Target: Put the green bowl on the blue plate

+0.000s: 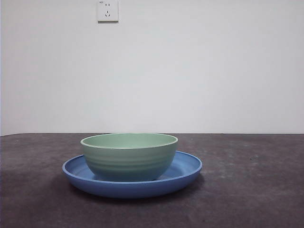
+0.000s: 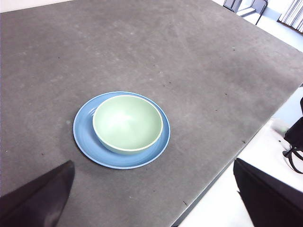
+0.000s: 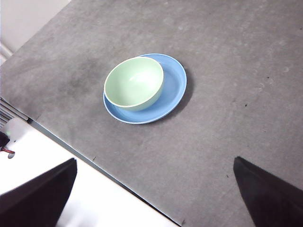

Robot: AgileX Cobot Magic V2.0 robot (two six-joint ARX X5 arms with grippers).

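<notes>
The green bowl [image 1: 128, 156] sits upright on the blue plate [image 1: 187, 167], off-centre, with bare grey surface [image 1: 256, 190] all round; both the left gripper [image 2: 151, 196] and the right gripper [image 3: 154, 191] hang spread wide, empty, well apart from it.

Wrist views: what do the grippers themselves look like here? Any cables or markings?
Each wrist view shows two plain black jaws, wedge-shaped and tapering, matte, for the left gripper and the right gripper. No markings or cables show on them. The front view shows neither arm.
</notes>
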